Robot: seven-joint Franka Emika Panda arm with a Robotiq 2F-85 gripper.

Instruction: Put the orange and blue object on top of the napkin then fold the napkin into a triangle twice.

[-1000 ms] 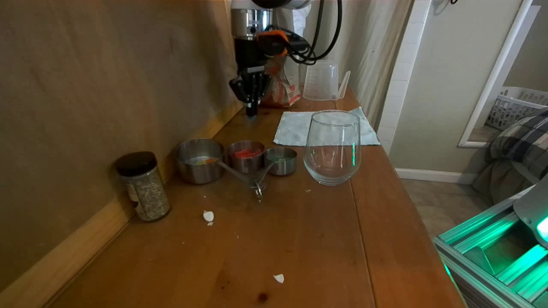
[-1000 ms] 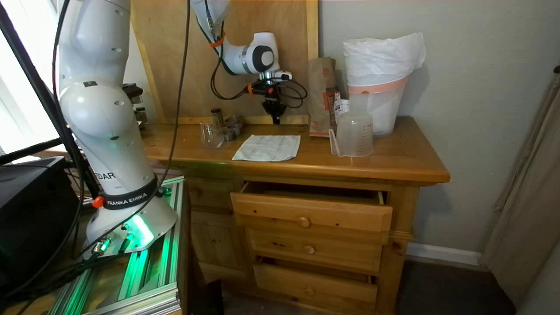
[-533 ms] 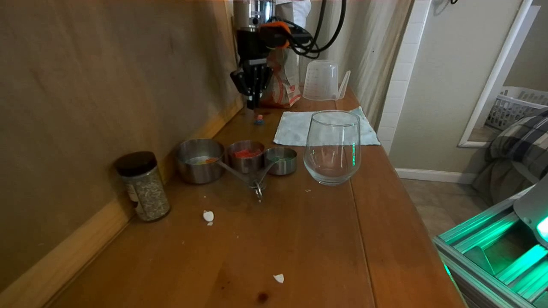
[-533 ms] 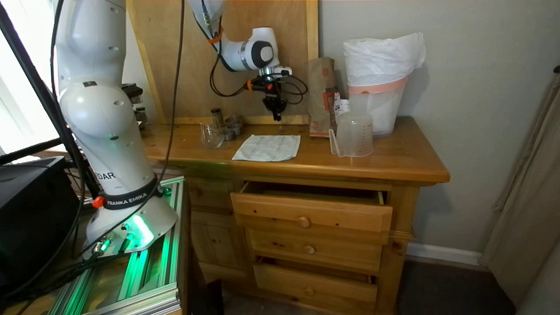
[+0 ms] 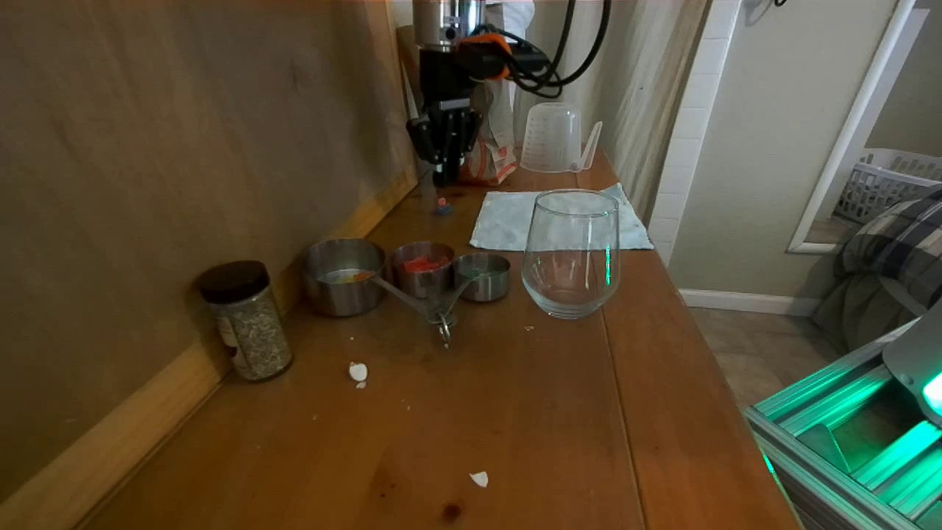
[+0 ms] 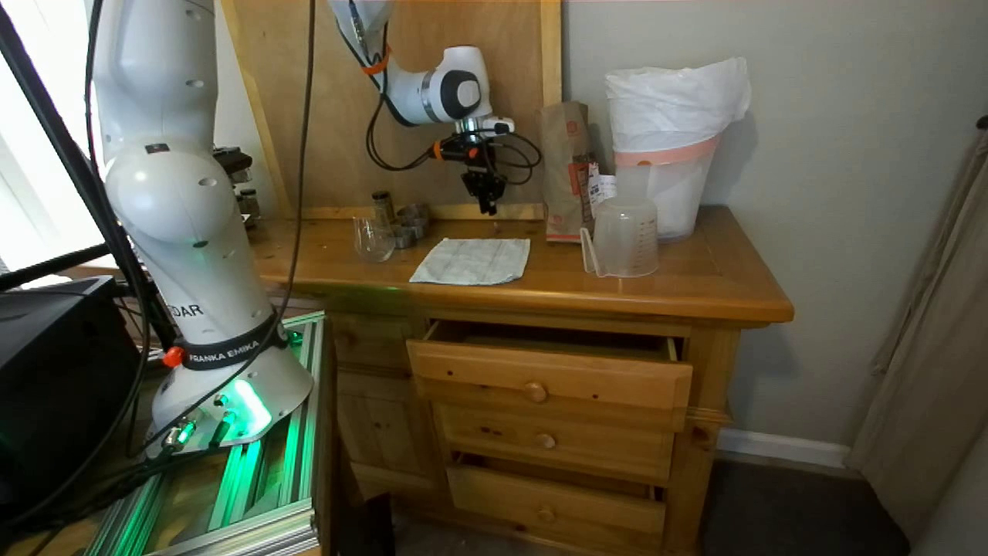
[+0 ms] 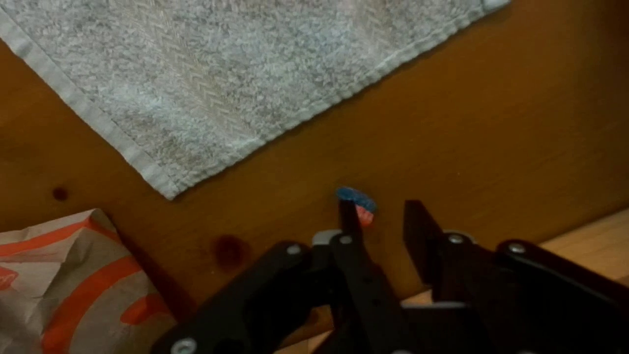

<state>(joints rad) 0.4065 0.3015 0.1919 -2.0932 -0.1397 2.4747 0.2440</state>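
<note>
One claw (image 7: 381, 205), jaws parted partway and empty, hangs above one orange-and-blue object (image 7: 356, 197) near the rear edge of the surface (image 6: 695, 282); one terry napkin (image 6: 471, 261) lies nearer the front edge.

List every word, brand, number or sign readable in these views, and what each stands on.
"FRANKA EMIKA": on the black band low on the white robot arm.
"DAR": on the arm, just above the band; anything before it is unreadable.
Too small or blurred to read: markings on the paper bag, white label at its edge, measuring jug and jar.
</note>
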